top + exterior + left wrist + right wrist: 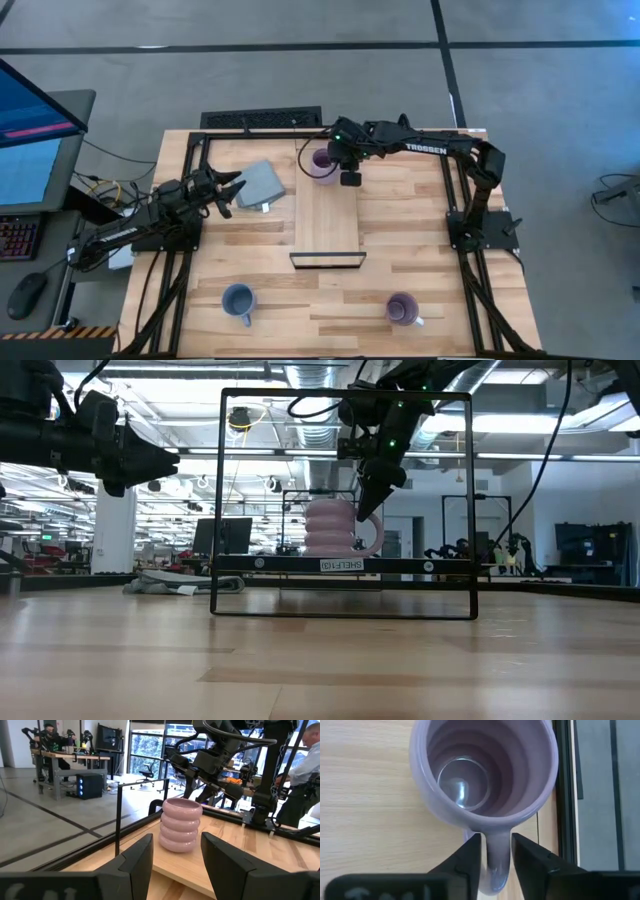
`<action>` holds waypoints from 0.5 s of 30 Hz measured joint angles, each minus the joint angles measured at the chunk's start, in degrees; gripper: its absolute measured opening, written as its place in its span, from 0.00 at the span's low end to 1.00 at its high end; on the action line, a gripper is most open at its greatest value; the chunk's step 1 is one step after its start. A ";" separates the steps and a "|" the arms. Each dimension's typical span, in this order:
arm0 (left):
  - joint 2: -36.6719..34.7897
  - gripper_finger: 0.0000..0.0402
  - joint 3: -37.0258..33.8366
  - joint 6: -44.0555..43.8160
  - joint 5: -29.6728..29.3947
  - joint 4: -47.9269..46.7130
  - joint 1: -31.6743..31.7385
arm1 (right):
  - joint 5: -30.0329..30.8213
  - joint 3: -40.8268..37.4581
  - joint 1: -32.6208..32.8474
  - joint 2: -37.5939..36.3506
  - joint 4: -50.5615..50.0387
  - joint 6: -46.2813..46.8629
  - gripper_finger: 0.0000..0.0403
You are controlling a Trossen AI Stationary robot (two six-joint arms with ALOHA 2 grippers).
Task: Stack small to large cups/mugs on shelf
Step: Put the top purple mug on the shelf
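Nearest the table's front edge stand two mugs well apart: the blue mug (238,299) toward the left and a purple mug (401,308) toward the right, both upright on the slatted tabletop (420,230). Between and beyond them the shelf (328,222) runs away from the front, its dark edge facing forward. At mid-depth on the left, the left gripper (232,192) hangs with fingers spread and empty, near the grey cloth (260,184) (its wrist view looks across at the far mug between parted fingers (136,860)). At the shelf's far end sits the second purple mug (322,162), ribbed and upright (331,528), handle toward the right arm. The right gripper (496,852) is above it, fingers straddling the handle (496,865) with a thin gap showing on each side, so loosened rather than clamped.
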 joint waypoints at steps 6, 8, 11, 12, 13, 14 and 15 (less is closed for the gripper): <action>-0.02 0.39 0.02 0.00 0.00 0.00 0.00 | 3.10 0.00 0.00 0.00 0.82 -0.12 0.45; 0.00 0.39 0.02 0.00 0.00 0.00 -0.02 | 4.34 0.00 0.00 0.00 1.38 -0.14 0.48; -0.01 0.39 0.01 0.00 0.00 0.00 -0.02 | 4.33 0.00 0.00 0.00 1.71 -0.15 0.50; -0.02 0.39 0.00 0.00 0.00 0.00 0.01 | 4.35 0.00 0.00 0.00 1.68 -0.15 0.51; -0.02 0.39 0.01 0.00 0.00 0.00 -0.02 | 4.33 0.00 0.01 0.00 1.69 -0.14 0.51; -0.02 0.39 0.00 0.00 0.00 0.00 -0.02 | 4.33 0.00 0.18 0.00 1.61 -0.13 0.52; -0.02 0.39 -0.01 0.00 0.00 0.00 0.01 | 4.33 0.00 0.33 0.00 1.32 -0.13 0.52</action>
